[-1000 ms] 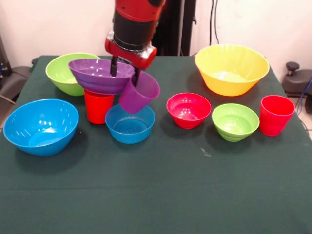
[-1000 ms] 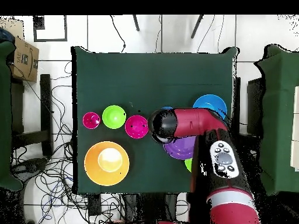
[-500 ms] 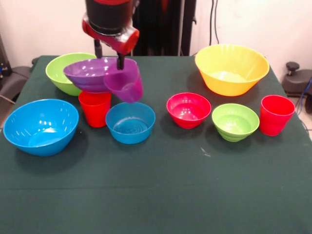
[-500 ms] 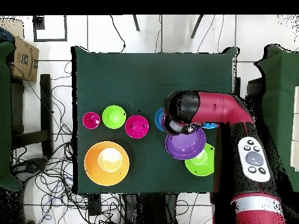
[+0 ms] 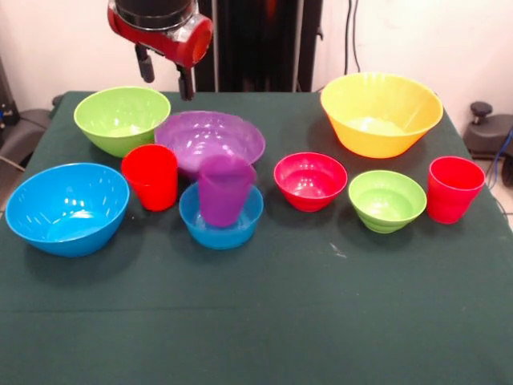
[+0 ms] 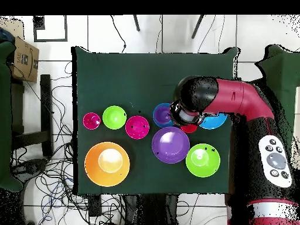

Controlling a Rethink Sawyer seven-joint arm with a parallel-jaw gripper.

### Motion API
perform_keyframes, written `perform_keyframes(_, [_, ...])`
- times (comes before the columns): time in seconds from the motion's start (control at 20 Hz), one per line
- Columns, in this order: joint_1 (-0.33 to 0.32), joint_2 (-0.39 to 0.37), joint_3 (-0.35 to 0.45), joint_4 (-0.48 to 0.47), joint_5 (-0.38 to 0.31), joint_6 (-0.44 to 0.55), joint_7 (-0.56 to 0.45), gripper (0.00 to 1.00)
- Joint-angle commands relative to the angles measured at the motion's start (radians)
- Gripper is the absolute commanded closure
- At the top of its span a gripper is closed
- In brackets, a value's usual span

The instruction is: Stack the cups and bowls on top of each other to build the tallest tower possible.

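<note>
My gripper [image 5: 164, 74] is open and empty, high above the back left of the table, between the lime green bowl [image 5: 122, 119] and the purple bowl [image 5: 210, 140]. The purple bowl sits on the cloth. The purple cup [image 5: 224, 191] stands in the small blue bowl [image 5: 221, 218], just in front of the purple bowl. A red cup [image 5: 151, 176] stands to its left, beside the large blue bowl [image 5: 66, 207]. In the overhead view my arm [image 6: 234, 99] covers the gripper and part of the small blue bowl [image 6: 161, 114].
The yellow bowl [image 5: 381, 112] is at the back right. The red-pink bowl [image 5: 310, 180], the small lime green bowl [image 5: 386, 200] and a second red cup [image 5: 454, 188] stand in a row on the right. The table [image 5: 264, 321] has a dark green cloth.
My gripper let go of the purple cup, which now stands in the small blue bowl. The purple bowl came off the red cup onto the table. The gripper rose and moved left.
</note>
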Motion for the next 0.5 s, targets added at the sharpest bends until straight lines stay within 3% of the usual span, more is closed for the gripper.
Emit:
perform_keyframes(0.05, [0.013, 0.002, 0.106, 0.026, 0.010, 0.025, -0.209, 0.00])
perform_keyframes(0.5, [0.008, 0.006, 0.120, 0.045, -0.005, 0.009, -0.196, 0.00])
